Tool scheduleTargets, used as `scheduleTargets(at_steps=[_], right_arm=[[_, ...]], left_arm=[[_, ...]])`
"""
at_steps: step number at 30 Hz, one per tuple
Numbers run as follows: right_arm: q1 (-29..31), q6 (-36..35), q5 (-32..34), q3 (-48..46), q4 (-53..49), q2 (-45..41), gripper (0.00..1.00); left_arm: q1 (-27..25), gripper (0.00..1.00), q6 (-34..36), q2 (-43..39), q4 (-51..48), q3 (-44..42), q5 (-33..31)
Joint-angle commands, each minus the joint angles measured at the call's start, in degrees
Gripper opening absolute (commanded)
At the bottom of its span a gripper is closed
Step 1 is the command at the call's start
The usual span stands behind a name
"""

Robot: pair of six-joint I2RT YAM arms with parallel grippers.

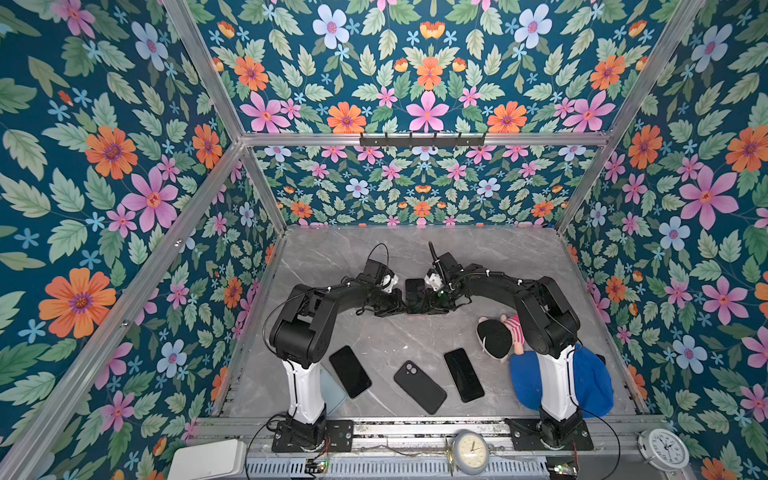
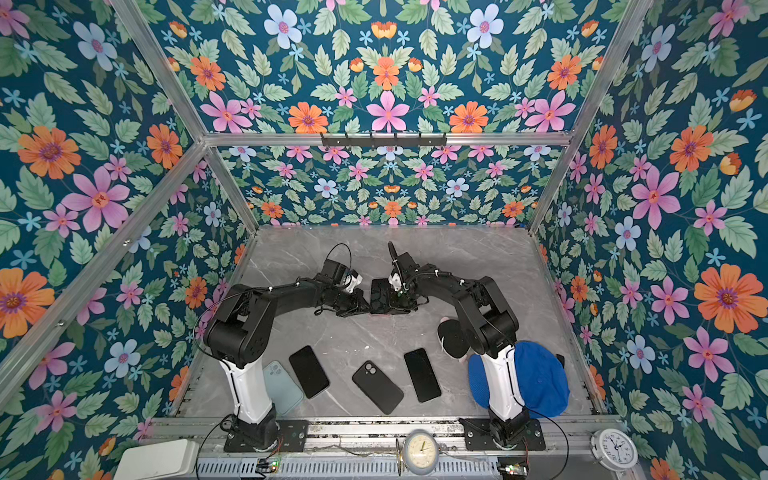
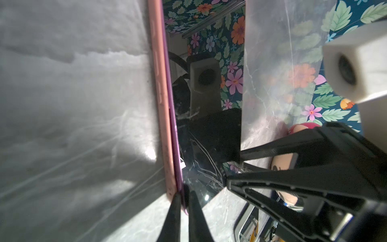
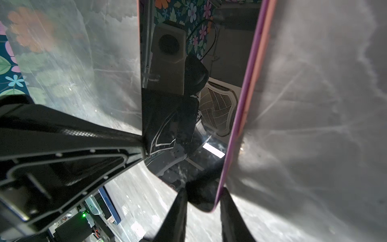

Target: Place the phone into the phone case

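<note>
Phone (image 1: 414, 291) sits mid table (image 1: 374, 257) between both arms, dark screen up, inside the pink case (image 3: 161, 88). Can't tell if it's lifted clear or resting on the surface.

Left gripper (image 3: 185, 201): fingers nearly together, pinching the near end of 1 long edge, 1 finger on the pink outer wall and 1 on the screen side. Right gripper (image 4: 204, 199): jaws wider, straddling a corner. 1 finger is against the pink wall and 1 meets its own reflection on the glass, so it looks clamped too.

Handling, my read: the phone is a stiff glass-faced slab, slick and scratchable, fairly dense. The case is light with a bendy lip that has to stretch over the rim. Best hold is across the thin edges or corners, as now. Pads on the glass could skid, and squeezing mid-edge may pop the lip back off. Press corner by corner.

Containers: the pink case holds the phone, with a purple rim tucked just inside the pink lip along both long edges seen from the wrists. The far corners aren't visible, so full seating is unknown.

The black case (image 1: 419, 387) lies camera side up, contents unknown. The pale blue case (image 2: 282, 386) is partly hidden by the left arm. 2 bare black phones (image 1: 350, 371) (image 1: 463, 375) lie flat nearby, apart from each other
</note>
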Motion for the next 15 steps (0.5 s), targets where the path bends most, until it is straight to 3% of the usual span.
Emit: scheduleTargets(at_steps=[1,15], right_arm=[[0.6,0.1,-2.0,0.4,1.4,0.1,0.27],[0.7,-1.4,1.2,1.4,-0.9,-1.4,0.31]], left_arm=[[-0.4,0.10,0.6,1.6,-2.3,-0.9,-2.6],[-0.4,0.15,6.6,1.1,-12.3,3.0,-11.1]])
